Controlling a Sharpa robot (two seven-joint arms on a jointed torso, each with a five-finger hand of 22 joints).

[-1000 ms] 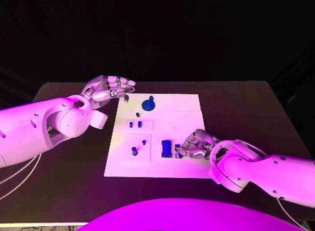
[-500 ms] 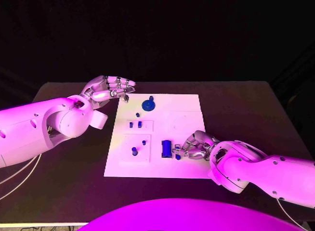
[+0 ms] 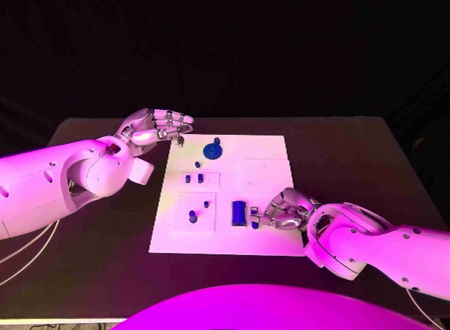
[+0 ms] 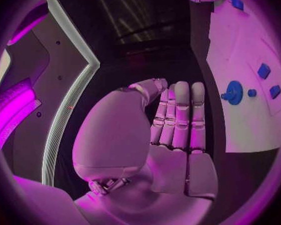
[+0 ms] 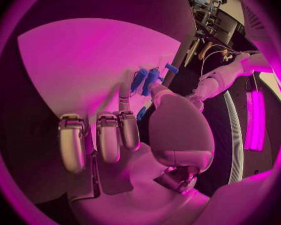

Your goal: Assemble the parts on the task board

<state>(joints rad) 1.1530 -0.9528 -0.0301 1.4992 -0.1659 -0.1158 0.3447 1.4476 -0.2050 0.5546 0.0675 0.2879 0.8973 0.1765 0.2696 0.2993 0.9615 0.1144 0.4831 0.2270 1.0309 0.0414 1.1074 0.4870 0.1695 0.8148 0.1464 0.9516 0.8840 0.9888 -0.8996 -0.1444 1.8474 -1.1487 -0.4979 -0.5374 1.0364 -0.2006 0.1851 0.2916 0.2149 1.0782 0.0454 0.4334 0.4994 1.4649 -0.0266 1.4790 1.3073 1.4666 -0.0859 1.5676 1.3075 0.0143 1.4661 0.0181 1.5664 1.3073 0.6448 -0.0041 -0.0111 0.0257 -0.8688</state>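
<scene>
The white task board (image 3: 265, 172) lies mid-table. On it are a round blue part (image 3: 213, 150), several small blue pegs (image 3: 193, 216) and a blue block (image 3: 239, 212). My right hand (image 3: 281, 210) hovers over the board's near right part, just right of the block. Its thumb and a finger pinch a small blue part (image 3: 254, 220), which the right wrist view shows at the fingertips (image 5: 148, 80). My left hand (image 3: 157, 127) hovers off the board's far left corner with fingers curled in, holding nothing. The left wrist view shows the left hand (image 4: 175, 130) beside the board (image 4: 240, 115) and the round part (image 4: 233, 92).
Bare black table (image 3: 96, 227) surrounds the board, with open room to the right (image 3: 354, 158) and along the front edge. The board's right half (image 3: 263, 168) carries pale outlined recesses with nothing standing in them.
My right hand has barely moved, keeping the small blue part at its fingertips. The left hand has not moved.
</scene>
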